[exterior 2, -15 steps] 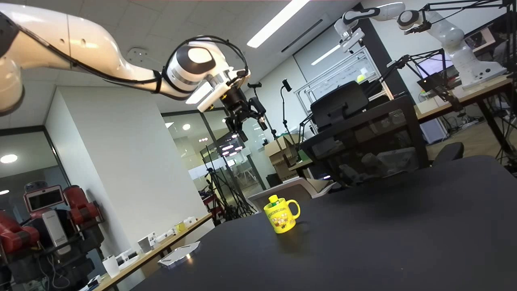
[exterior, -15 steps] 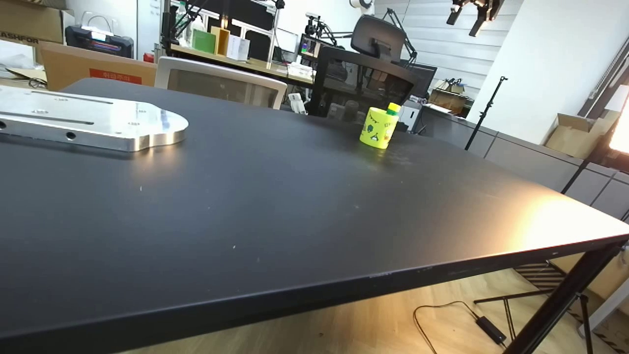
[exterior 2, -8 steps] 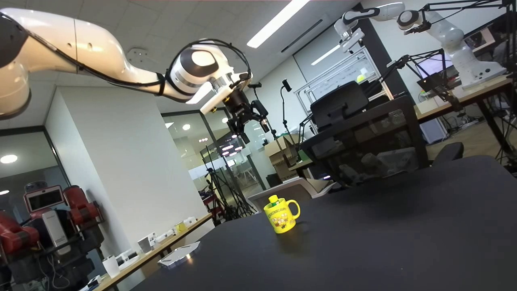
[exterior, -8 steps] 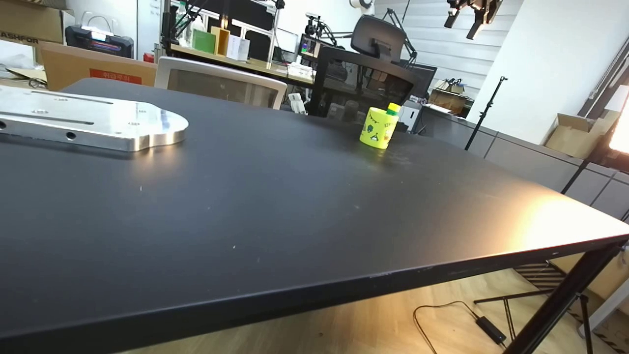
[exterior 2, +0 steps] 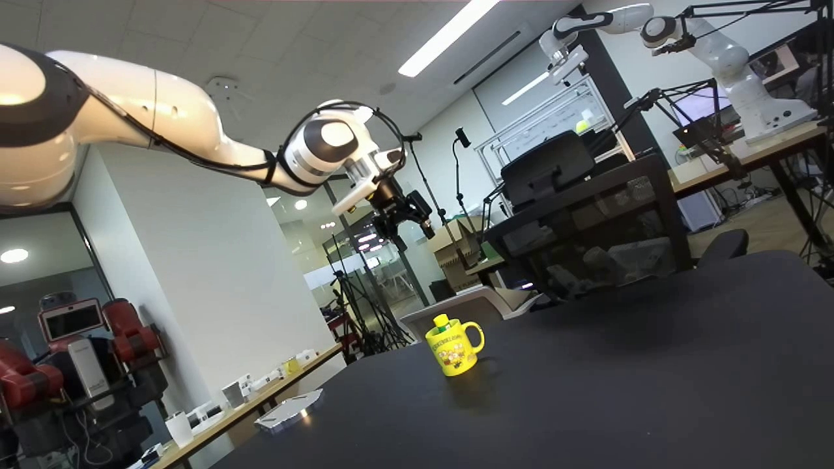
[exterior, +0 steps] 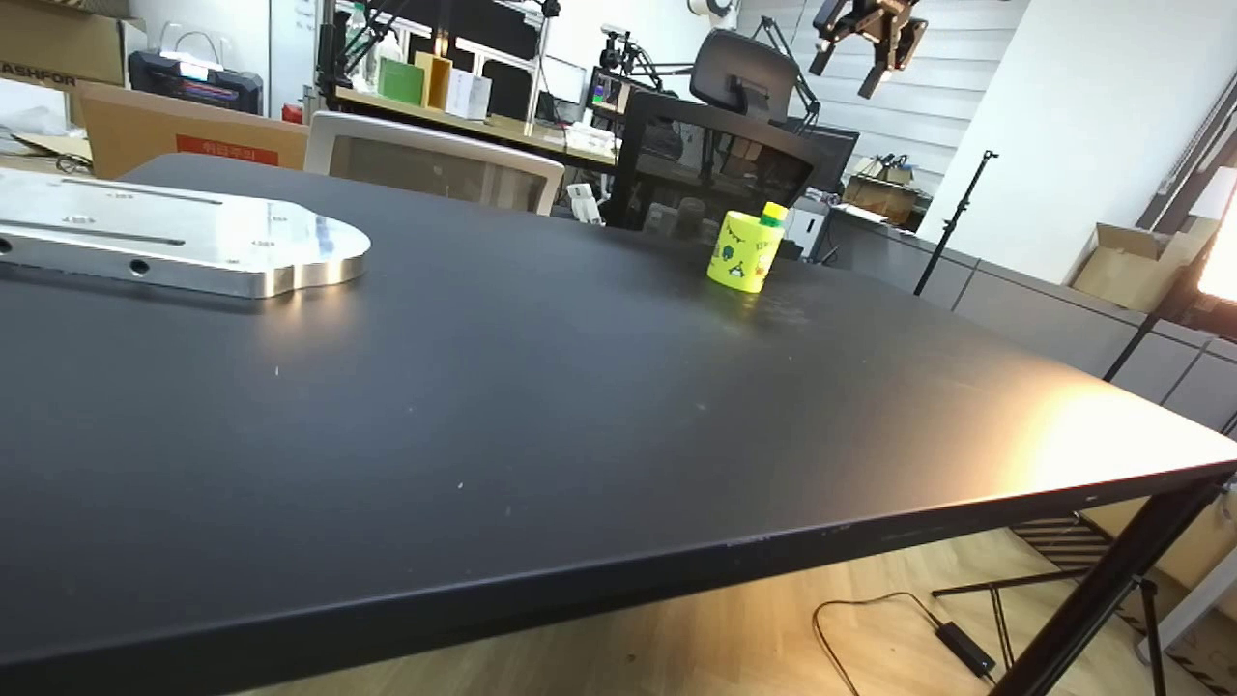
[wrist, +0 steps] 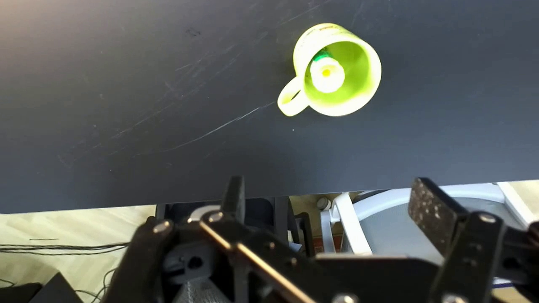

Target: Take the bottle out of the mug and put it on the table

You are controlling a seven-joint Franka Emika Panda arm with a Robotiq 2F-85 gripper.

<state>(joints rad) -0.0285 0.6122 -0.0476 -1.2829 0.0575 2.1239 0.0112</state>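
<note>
The yellow mug stands upright near the far edge of the black table (exterior: 541, 406) in both exterior views (exterior: 737, 256) (exterior 2: 453, 355). The small bottle is inside it; its yellow cap and green neck stick out above the rim (exterior: 774, 213) (exterior 2: 442, 322), and its body is hidden. In the wrist view the mug (wrist: 373, 80) is seen from above, handle to the lower left, with the bottle's bright cap (wrist: 327, 75) leaning to the left side inside. My gripper (exterior: 845, 79) (exterior 2: 415, 239) (wrist: 330, 195) is open and empty, high above the mug and apart from it.
A silver metal plate (exterior: 184, 237) lies on the table, and also shows in an exterior view (exterior 2: 290, 410). A white-framed chair (exterior: 435, 159) and a black mesh chair (exterior 2: 593, 228) stand at the table's edge. The white chair also shows under the gripper in the wrist view (wrist: 396, 219).
My gripper has come lower and moved left in an exterior view, down in another, with a changed tilt. The mug and bottle have not moved.
</note>
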